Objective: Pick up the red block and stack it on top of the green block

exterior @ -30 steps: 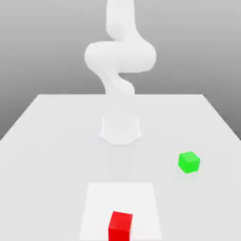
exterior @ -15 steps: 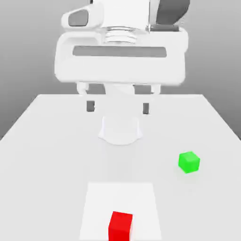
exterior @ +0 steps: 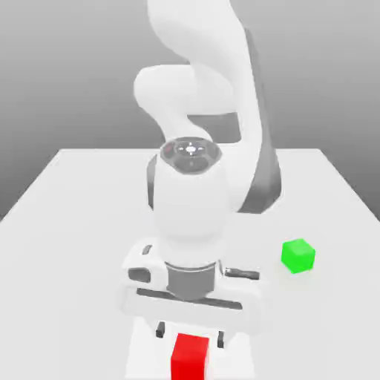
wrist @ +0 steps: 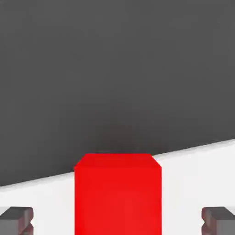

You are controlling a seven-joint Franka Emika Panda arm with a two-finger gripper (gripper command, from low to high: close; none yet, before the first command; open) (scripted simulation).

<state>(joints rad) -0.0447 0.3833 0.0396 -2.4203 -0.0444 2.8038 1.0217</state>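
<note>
We are finding the pincer (exterior: 190,335) spread apart, straddling the red block (exterior: 190,356), which is sitting centred just beneath it.

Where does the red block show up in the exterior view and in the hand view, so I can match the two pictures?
Exterior view: the red block sits at the bottom centre, in front of the gripper.
Hand view: the red block stands in the centre, apart from the dark fingertips on either side.
Shared landmark: the open jaws straddling the block.
</note>
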